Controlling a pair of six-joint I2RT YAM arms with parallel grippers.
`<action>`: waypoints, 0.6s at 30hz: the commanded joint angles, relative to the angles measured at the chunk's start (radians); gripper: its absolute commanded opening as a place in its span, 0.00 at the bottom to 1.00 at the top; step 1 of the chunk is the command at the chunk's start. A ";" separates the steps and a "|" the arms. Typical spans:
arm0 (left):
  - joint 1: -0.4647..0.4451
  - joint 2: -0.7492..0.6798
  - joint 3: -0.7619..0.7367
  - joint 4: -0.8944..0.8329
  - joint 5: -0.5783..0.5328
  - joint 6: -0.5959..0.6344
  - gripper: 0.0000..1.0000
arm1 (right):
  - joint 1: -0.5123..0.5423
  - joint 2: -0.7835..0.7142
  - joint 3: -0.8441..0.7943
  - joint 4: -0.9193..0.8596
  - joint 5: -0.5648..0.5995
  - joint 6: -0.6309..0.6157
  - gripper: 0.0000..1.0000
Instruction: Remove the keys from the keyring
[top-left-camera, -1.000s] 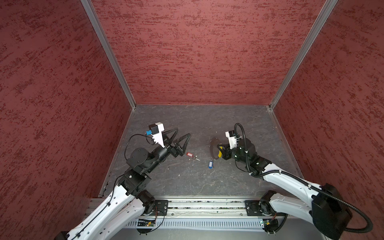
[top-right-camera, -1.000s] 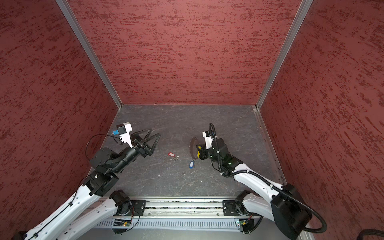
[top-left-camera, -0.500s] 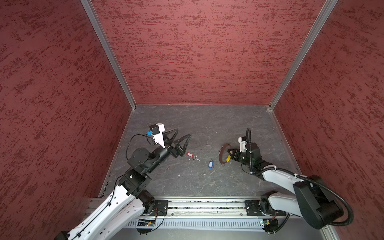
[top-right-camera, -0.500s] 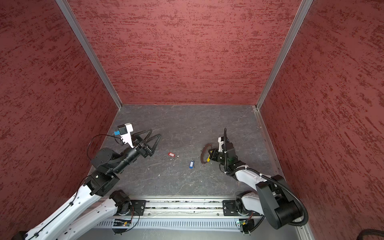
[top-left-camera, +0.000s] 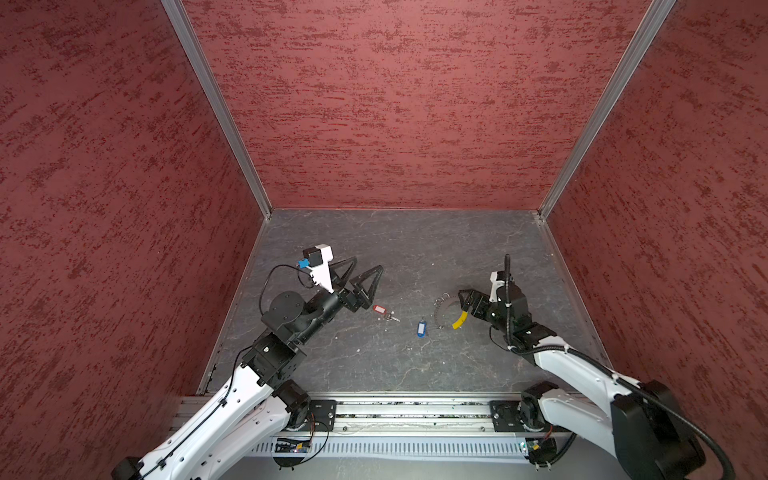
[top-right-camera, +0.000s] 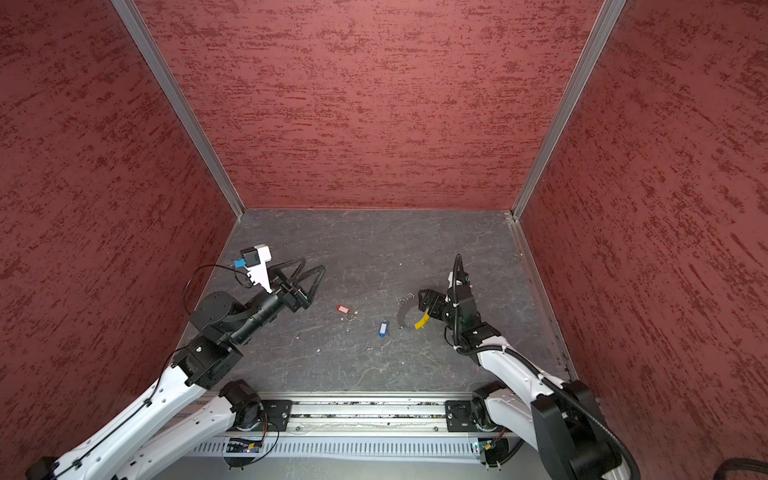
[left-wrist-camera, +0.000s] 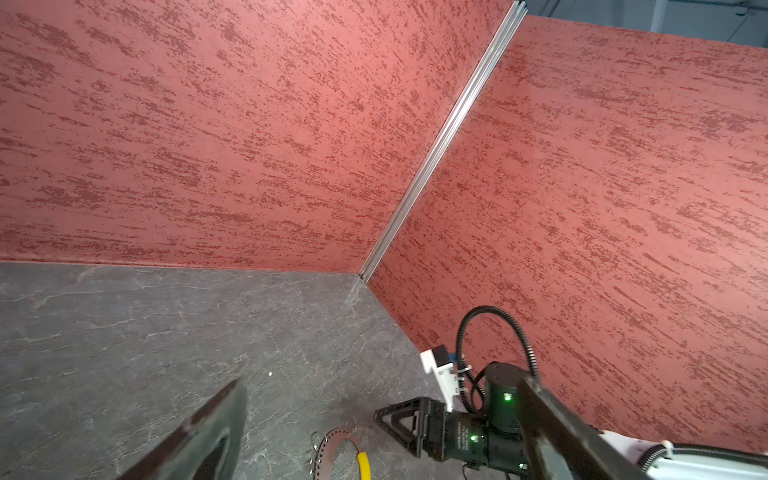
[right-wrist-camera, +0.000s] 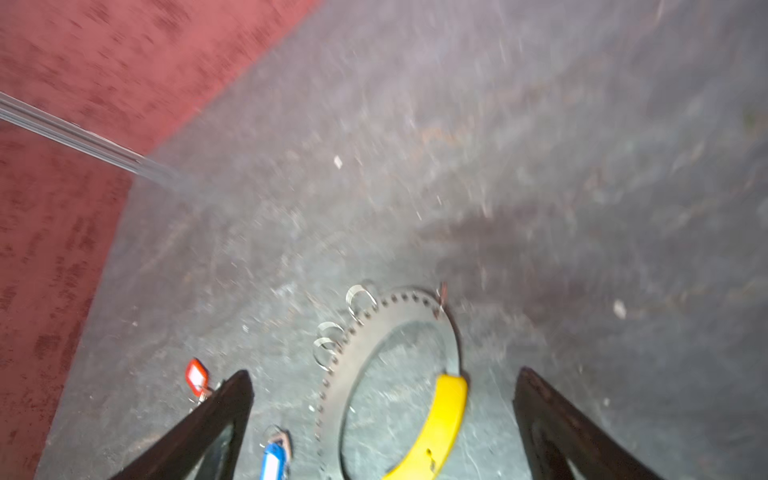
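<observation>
Lying flat on the grey surface (top-left-camera: 415, 249), there's the keyring (top-left-camera: 437, 312) – a thin grey crescent with a row of little holes, plain to see in the right wrist view (right-wrist-camera: 374, 332). A few small rings (right-wrist-camera: 361, 299) hang off its outer edge, and its yellow segment (top-left-camera: 459, 320) closes the loop.

And the right hand (top-left-camera: 464, 303) is up above the keyring, its black fingers (right-wrist-camera: 224, 415) spread wide, gripping nothing. The yellow segment lies on the surface below them (right-wrist-camera: 440, 419); the wrist picture is blurred, but the gap is clear.

Now the keys! The blue-tagged key (top-left-camera: 421, 328) lies just beside the keyring, on the side away from the right hand. Apart from it too, by the look of both top views (top-right-camera: 382, 328). The red-tagged key (top-left-camera: 379, 309) is farther out from the keyring on that same side, its silvery bit trailing behind.

Beyond the red one, well apart from the keyring, the left hand (top-left-camera: 368, 264) hangs above the surface, spread open and empty.
</observation>
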 joint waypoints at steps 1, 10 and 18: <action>0.016 0.026 -0.002 -0.005 -0.089 0.032 0.99 | 0.012 -0.074 0.078 -0.048 0.071 -0.028 0.99; 0.061 0.268 0.042 0.109 -0.301 0.185 0.99 | 0.025 -0.119 0.197 -0.047 0.114 -0.070 0.99; 0.255 0.473 0.096 0.181 -0.373 0.269 0.99 | 0.023 -0.105 0.243 -0.008 0.240 -0.079 0.99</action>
